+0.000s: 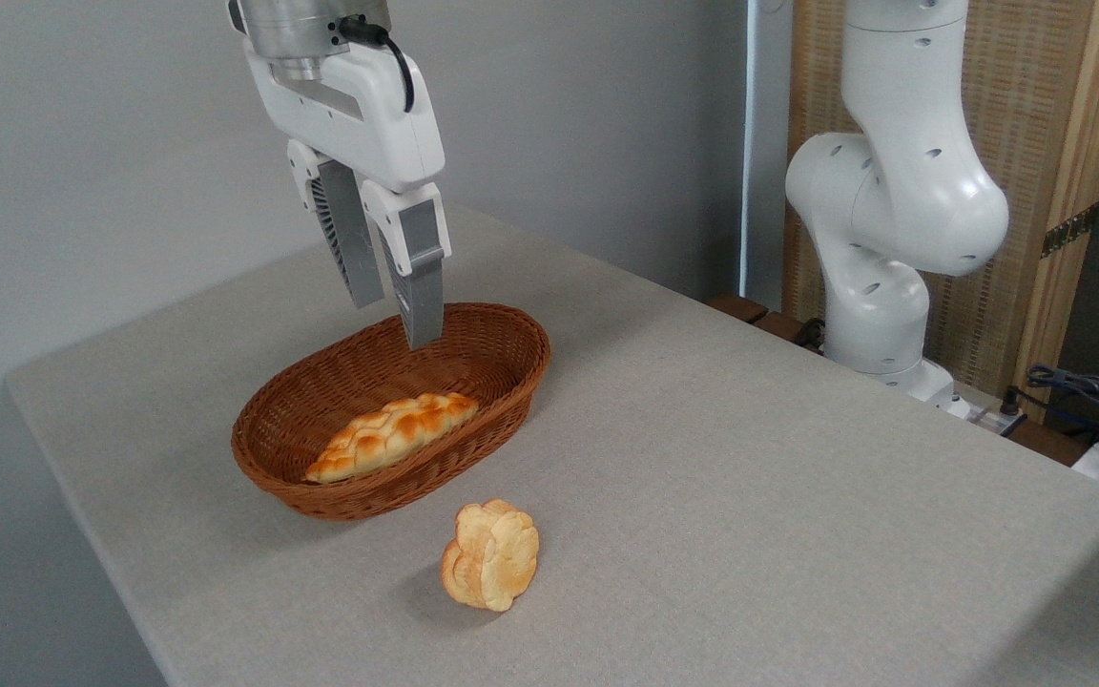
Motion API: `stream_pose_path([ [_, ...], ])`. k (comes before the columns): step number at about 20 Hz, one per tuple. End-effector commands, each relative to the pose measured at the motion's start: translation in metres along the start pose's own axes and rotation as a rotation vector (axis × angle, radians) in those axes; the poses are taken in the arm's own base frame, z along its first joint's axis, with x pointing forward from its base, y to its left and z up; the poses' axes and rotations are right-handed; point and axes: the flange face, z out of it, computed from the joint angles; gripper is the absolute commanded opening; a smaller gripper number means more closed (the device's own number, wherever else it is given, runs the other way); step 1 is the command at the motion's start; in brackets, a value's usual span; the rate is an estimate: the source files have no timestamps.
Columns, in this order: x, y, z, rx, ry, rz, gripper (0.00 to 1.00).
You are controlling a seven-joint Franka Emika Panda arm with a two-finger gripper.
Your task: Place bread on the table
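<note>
Bread [391, 434] inside wicker basket [473, 329]

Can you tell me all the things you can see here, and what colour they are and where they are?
bread: one, golden-brown with pale seams, lying inside the basket.
basket: one, brown wicker, oval, on the table left of the middle.
bun: one, pale golden, flower-shaped, standing on edge on the table in front of the basket.
table: one, light grey, fills most of the picture.
wooden panel: one, light brown, behind the arm at right.
cables: a few, dark, at the far right edge.
arm: one, white, standing at the table's right back side.
gripper: one, white with grey fingers, open, above the basket, touching nothing.
</note>
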Motion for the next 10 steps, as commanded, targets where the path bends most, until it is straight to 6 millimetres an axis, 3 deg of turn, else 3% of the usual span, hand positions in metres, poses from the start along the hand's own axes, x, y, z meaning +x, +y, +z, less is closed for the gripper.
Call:
stream_pose_path([
  [1,-0.0060,-0.0065,-0.0039,-0.027,0.017,0.018,1.00],
  [10,-0.0082,-0.0071,-0.0027,-0.036,0.019,0.014,1.00],
])
